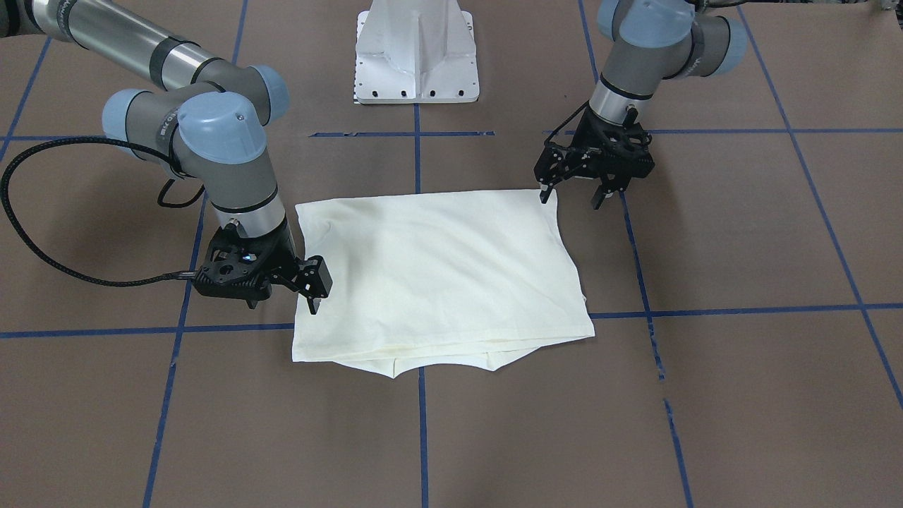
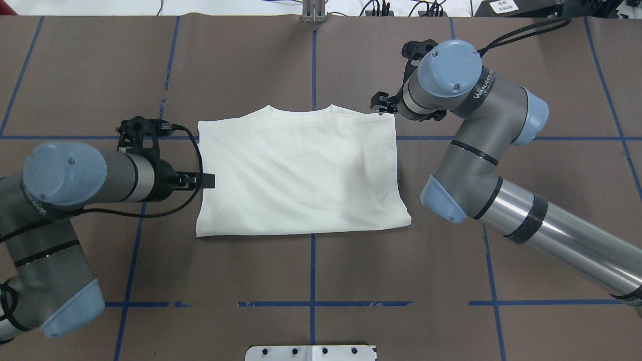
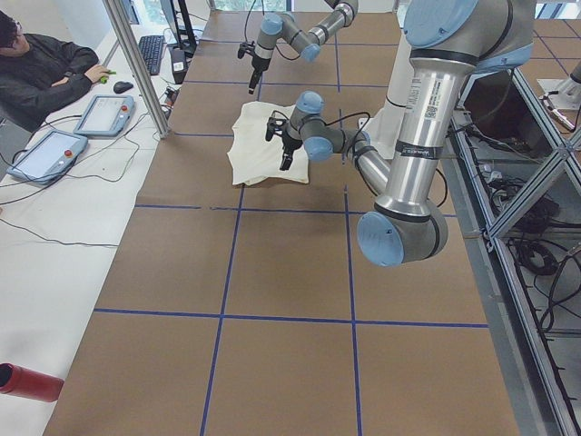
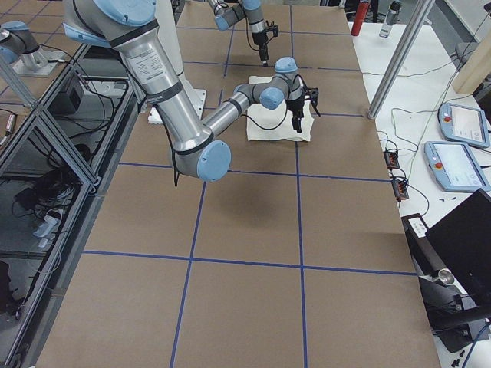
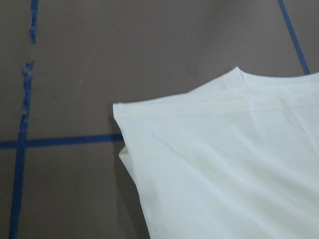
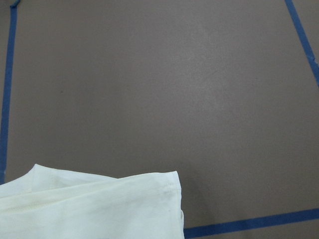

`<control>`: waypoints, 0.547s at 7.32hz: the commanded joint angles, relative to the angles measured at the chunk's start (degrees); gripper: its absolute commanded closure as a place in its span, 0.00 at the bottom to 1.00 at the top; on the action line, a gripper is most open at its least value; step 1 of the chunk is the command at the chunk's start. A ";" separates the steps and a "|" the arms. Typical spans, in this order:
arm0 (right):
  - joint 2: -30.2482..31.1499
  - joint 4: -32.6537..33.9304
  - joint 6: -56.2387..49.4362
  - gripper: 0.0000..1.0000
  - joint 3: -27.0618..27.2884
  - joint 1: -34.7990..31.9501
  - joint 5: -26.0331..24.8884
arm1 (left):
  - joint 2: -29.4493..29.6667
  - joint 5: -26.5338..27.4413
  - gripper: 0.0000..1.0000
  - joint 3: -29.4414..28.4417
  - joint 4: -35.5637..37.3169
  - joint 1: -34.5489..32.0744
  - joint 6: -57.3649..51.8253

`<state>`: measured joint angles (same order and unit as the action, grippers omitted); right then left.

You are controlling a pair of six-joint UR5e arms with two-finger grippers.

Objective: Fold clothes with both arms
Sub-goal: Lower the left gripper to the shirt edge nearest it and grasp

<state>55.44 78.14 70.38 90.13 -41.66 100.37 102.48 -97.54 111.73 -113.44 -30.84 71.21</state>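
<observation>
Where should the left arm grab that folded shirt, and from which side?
Probably the left edge of the shirt, from above on the outer side. It lies flat in stacked layers, so pinching all layers at that edge suits; the open left fingers hover right there.

Cream-white T-shirt (image 2: pixel 301 170) folded flat on the table (image 2: pixel 311 271), plain side up, collar at far edge. Jaws apart, left hand (image 1: pixel 571 194) and right hand (image 1: pixel 282 303) at its side edges.
</observation>
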 commanded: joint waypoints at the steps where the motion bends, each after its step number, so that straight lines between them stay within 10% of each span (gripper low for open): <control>1: 0.11 0.00 0.02 0.00 0.66 0.00 0.00 | -1.75 4.54 0.18 -0.89 -1.35 6.21 8.65; 4: 0.19 0.00 0.02 0.00 1.46 0.00 0.00 | -1.05 6.31 0.19 -4.06 -1.35 8.34 9.91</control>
<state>55.57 78.14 70.42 91.44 -41.66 100.35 101.19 -91.59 108.54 -114.76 -23.27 80.64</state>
